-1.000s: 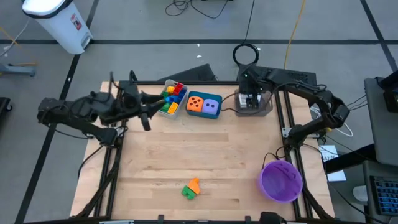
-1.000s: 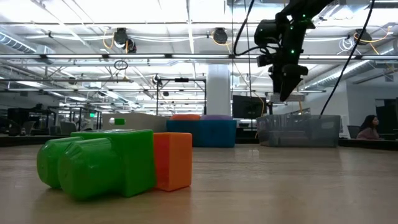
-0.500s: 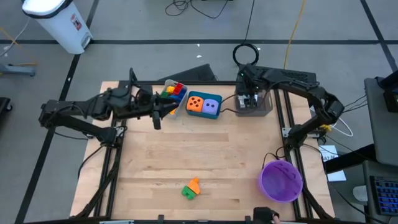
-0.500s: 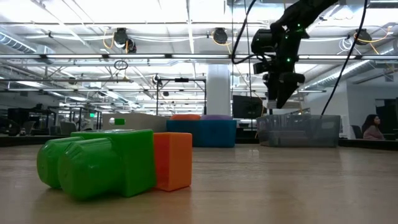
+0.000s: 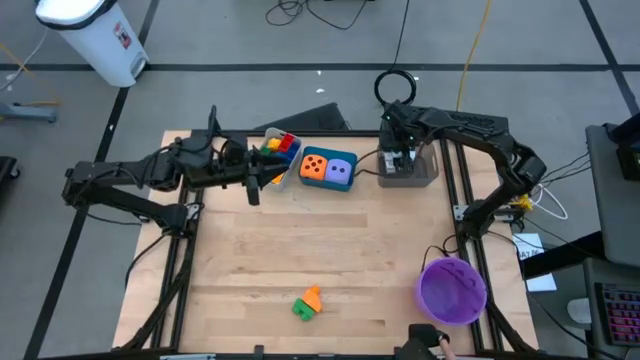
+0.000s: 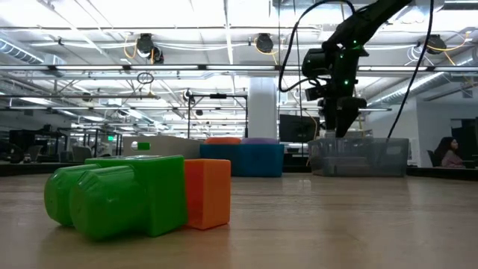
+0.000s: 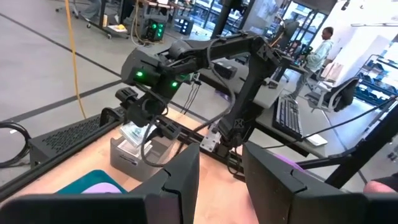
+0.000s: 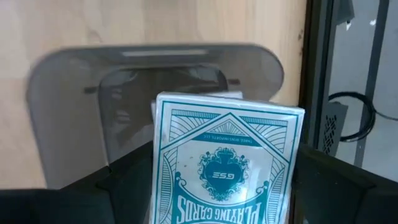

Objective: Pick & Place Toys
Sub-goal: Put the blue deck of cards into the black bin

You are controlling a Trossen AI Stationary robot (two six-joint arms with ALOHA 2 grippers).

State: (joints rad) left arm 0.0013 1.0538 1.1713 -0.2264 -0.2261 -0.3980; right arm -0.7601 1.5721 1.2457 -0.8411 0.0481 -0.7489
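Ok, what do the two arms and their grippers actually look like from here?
Both arms are dark, jointed metal links. The right arm shows green indicator lights near the wrist and black cables looping alongside it. The left gripper has two broad, flat, dark fingers with squared edges. The right gripper is likewise dark, slim and tapering downward.

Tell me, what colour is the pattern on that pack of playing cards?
Teal on white, on the pack of playing cards; the right wrist view shows it best.

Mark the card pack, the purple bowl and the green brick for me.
card pack [image 8: 227, 165]: right wrist view, centre of its printed face.
purple bowl [image 5: 451, 290]: high view, inside bottom.
green brick [image 6: 119, 196]: low view, front face.
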